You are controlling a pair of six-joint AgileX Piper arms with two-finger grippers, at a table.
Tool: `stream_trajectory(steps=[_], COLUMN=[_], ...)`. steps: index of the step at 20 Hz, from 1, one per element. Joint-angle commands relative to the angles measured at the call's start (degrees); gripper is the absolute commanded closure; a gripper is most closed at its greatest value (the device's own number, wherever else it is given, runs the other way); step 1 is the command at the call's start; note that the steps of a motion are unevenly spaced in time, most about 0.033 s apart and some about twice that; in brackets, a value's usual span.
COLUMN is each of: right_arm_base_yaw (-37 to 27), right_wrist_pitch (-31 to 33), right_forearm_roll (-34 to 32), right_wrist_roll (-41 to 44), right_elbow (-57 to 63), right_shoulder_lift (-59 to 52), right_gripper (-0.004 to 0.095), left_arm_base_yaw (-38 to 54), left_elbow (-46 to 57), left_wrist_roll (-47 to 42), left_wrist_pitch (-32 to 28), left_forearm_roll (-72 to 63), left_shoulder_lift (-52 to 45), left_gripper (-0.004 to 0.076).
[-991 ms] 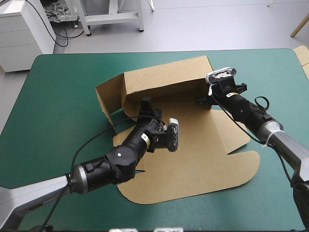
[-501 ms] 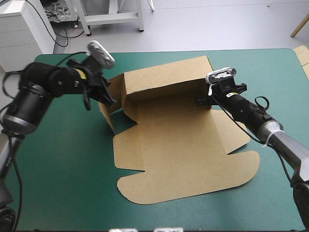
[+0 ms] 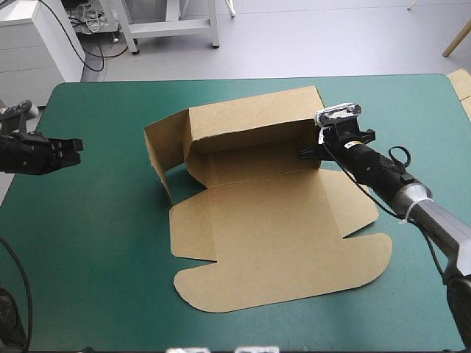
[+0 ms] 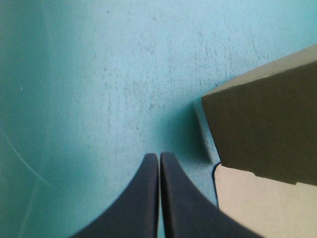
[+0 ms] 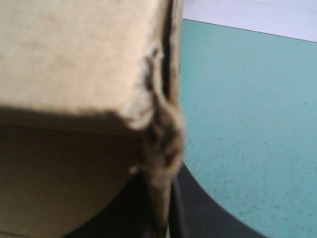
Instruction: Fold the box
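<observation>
The box point(image 3: 272, 228) is laid at the middle of the teal-green cover point(image 3: 88, 257); its rounded lid flap is spread flat toward 6 o'clock; the walls at 12 and 9 o'clock are raised; the back wall's 3 o'clock corner is pinched by the right gripper point(image 3: 304, 153), all but closed on frayed board; it could be torn by a hard pull, or the untucked walls let fall; the left gripper point(image 3: 73, 145) is held closed and empty near the table's 9 o'clock edge; bare cover is left open all round.
</observation>
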Motion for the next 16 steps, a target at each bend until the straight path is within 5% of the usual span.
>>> stream_trajectory(steps=[1,4,6,8,14,16], right_arm_base_yaw=[-0.69,-2.67,-3.81,-3.81,-3.81,-3.54], right_wrist_pitch=[4.16,13.7,21.97,39.42,66.15,66.03], right_forearm_roll=[0.18,-4.47,-15.42,-27.42,-28.4,-28.42], right_wrist_roll=[5.43,15.14,27.51,40.46,45.02,45.41], right_elbow=[-4.67,-11.4,-18.36,-28.61,-37.6,-35.98], right_shoulder_lift=[-2.32,-2.32,-2.32,-2.32,-2.32,-2.59], right_gripper=[0.0927,0.0921,0.0922,0.0922,0.0922,0.0922], left_arm_base_yaw=[2.95,3.09,3.09,3.09,3.09,3.09], left_elbow=[4.79,7.68,7.88,7.88,7.88,7.88], left_wrist_roll=[-0.81,-0.81,-0.81,-1.19,-2.47,-2.47], left_wrist_pitch=[-4.17,-6.41,-6.8,-7.48,-8.43,-8.53], left_forearm_roll=[-9.8,-9.4,-9.64,-11.88,-14.04,-14.92], left_shoulder_lift=[-1.86,-1.86,-1.86,-1.86,-1.86,-1.86], left_gripper=[0.0732,0.0732,0.0732,0.0732,0.0732,0.0732])
